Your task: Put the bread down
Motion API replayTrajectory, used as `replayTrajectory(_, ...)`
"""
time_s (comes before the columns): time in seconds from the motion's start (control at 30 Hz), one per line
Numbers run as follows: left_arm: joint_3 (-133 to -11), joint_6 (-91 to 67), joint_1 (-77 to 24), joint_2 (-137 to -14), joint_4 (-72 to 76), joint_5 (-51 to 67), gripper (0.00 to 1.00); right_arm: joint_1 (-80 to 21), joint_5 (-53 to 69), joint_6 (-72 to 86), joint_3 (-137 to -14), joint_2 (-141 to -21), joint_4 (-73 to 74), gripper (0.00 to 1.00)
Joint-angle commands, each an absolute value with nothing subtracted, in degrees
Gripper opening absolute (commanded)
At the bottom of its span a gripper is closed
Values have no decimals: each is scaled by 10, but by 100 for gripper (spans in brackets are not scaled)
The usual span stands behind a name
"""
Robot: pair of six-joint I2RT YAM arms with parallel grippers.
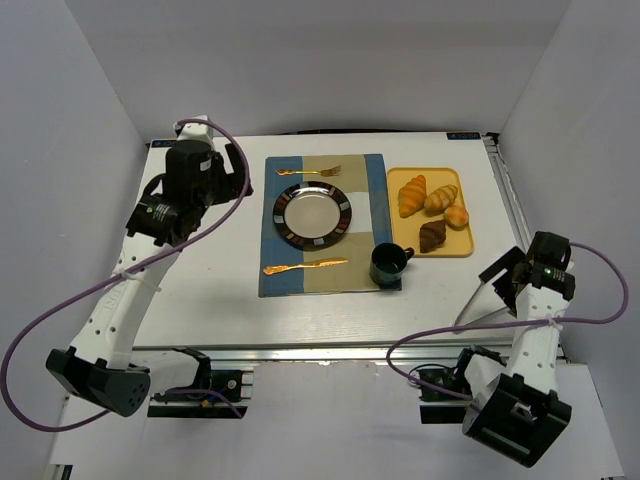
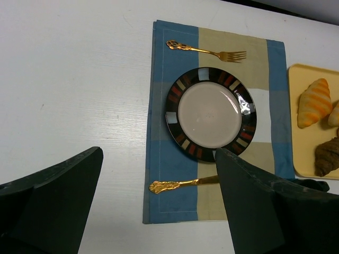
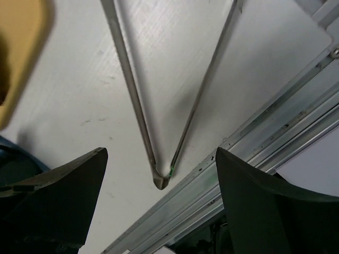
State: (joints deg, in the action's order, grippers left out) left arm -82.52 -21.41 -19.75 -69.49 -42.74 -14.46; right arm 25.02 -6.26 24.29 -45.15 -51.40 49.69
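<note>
The bread (image 1: 432, 236) lay at six o'clock on the yellow tray (image 1: 402, 240), untouched. Left jaws and right jaws both stood released, the right above the tongs (image 3: 135, 100). Probably best to pinch both tong arms squarely at mid-length. Four pastries; one plate (image 1: 313, 212), fork (image 1: 312, 171), knife (image 1: 305, 266), mug (image 1: 388, 264).

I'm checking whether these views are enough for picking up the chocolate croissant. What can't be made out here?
- Left wrist view: the chocolate croissant is cut off by the right edge. The blade of the knife sits behind a finger of the left gripper.
- Right wrist view: the tips of the tongs run past the top edge. The tray is cropped at the left, its contents unclear.
</note>
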Motion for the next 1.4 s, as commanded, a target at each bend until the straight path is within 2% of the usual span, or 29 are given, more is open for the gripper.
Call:
replayTrajectory(0.0, -830, -194, -216, -679, -439, -184, 98, 249, -70, 237, -429, -524, 443, 89)
replayTrajectory(0.23, -837, -187, -244, -696, -438, -196, 98, 249, -97, 261, -403, -580, 408, 89)
replayTrajectory(0.97, -853, -179, -243, -708, -459, -249, 98, 249, -108, 283, -338, -723, 273, 89)
replayTrajectory(1.37, -844, -177, -244, -705, -459, -259, 98, 249, -122, 315, -438, -646, 416, 89)
